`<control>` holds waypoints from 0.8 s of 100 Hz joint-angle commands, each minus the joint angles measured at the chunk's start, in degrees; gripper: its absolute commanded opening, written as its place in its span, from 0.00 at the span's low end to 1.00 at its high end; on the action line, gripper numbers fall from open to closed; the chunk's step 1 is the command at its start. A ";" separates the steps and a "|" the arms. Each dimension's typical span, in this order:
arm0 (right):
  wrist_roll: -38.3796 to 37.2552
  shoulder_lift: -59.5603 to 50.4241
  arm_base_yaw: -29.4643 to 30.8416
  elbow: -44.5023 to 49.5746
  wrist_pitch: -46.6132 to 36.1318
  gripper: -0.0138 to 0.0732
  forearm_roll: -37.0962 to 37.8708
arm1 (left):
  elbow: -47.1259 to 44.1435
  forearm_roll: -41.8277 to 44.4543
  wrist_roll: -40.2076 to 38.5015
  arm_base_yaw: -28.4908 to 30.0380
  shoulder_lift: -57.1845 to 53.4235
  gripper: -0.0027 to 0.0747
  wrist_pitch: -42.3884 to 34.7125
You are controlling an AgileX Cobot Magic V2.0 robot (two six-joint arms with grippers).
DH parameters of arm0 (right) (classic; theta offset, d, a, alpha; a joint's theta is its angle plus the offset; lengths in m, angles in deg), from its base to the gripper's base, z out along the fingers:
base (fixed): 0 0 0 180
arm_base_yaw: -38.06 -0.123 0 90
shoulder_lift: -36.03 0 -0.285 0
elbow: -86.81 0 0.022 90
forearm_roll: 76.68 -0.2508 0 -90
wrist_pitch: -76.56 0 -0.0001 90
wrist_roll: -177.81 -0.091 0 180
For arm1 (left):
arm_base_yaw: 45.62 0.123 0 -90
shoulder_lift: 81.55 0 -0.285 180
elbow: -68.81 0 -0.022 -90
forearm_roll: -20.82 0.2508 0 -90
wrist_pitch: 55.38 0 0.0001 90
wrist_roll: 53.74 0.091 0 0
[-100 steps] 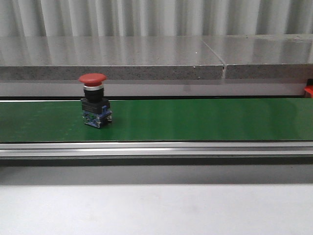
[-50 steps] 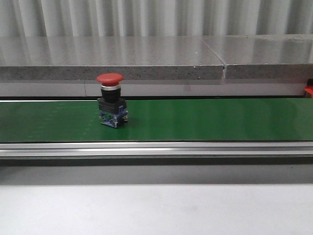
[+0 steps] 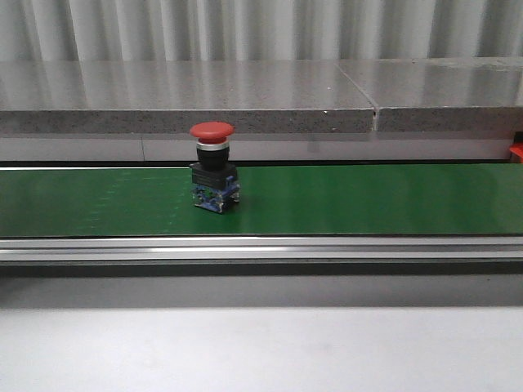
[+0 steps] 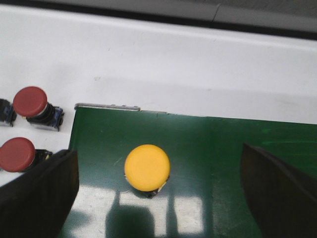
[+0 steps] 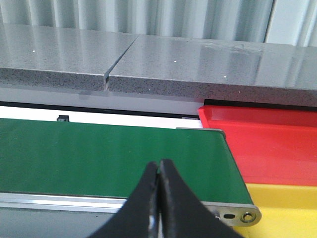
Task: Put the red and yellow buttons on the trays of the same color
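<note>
You have nothing sorted yet, judging by both trays: the red tray (image 5: pixel 267 144) and yellow tray (image 5: pixel 282 208) show empty. Count: one red button (image 3: pixel 213 166) upright mid-belt (image 3: pixel 368 200), one yellow button (image 4: pixel 147 167) at its start between the spread left gripper (image 4: pixel 153 191), two spare red buttons (image 4: pixel 29 101) beside it. Right gripper (image 5: pixel 159 171) is closed, empty.

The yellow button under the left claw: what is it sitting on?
The yellow button sits on the green belt. Its wide cap hides most of its own base, so only a bit of the dark base shows below the cap.
</note>
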 commanded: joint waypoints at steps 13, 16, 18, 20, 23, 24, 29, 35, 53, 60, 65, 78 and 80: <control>-0.02 -0.79 -0.04 -0.83 -4.40 0.08 0.67 | -5.13 -0.23 0.22 -3.61 -14.89 0.86 -8.00; -0.02 -0.79 -0.04 -0.83 -4.40 0.08 0.67 | -6.47 -0.23 0.22 -3.89 -16.87 0.86 -8.82; -0.02 -0.79 -0.04 -0.83 -4.40 0.08 0.67 | -7.53 -0.23 0.22 -3.86 -18.34 0.86 -9.12; -0.02 -0.79 -0.04 -0.83 -4.40 0.08 0.67 | -8.61 -0.23 0.22 -3.86 -19.87 0.86 -9.51; -0.02 -0.79 -0.04 -0.83 -4.40 0.08 0.67 | -10.04 -0.23 0.22 -3.86 -21.89 0.86 -9.92; -0.02 -0.79 -0.04 -0.83 -4.40 0.08 0.67 | -10.40 -0.18 0.22 -3.86 -22.38 0.86 -10.02; -0.02 -0.79 -0.04 -0.83 -4.46 0.08 0.36 | -13.05 0.24 0.22 -3.86 -25.63 0.86 -10.48; -0.02 -0.79 -0.04 -0.83 -4.46 0.08 0.36 | -16.44 1.21 0.22 -3.86 -30.15 0.86 -10.60; -0.02 -0.79 -0.04 -0.83 -4.46 0.08 0.36 | -25.81 1.95 0.22 -3.86 -42.34 0.86 -10.43; -0.02 -0.79 -0.04 -0.83 -4.46 0.08 0.36 | -29.07 1.95 0.22 -3.86 -46.72 0.86 -10.43; -0.02 -0.79 -0.04 -0.83 -4.46 0.08 0.36 | -31.05 1.95 0.22 -3.86 -49.62 0.85 -10.43; 0.03 -0.79 -0.04 -0.83 -5.06 0.08 0.67 | -34.97 2.03 0.22 -3.86 -55.95 0.69 -10.35; 0.03 -0.79 -0.04 -0.83 -5.37 0.08 0.67 | -35.42 2.09 0.22 -3.86 -56.79 0.65 -10.35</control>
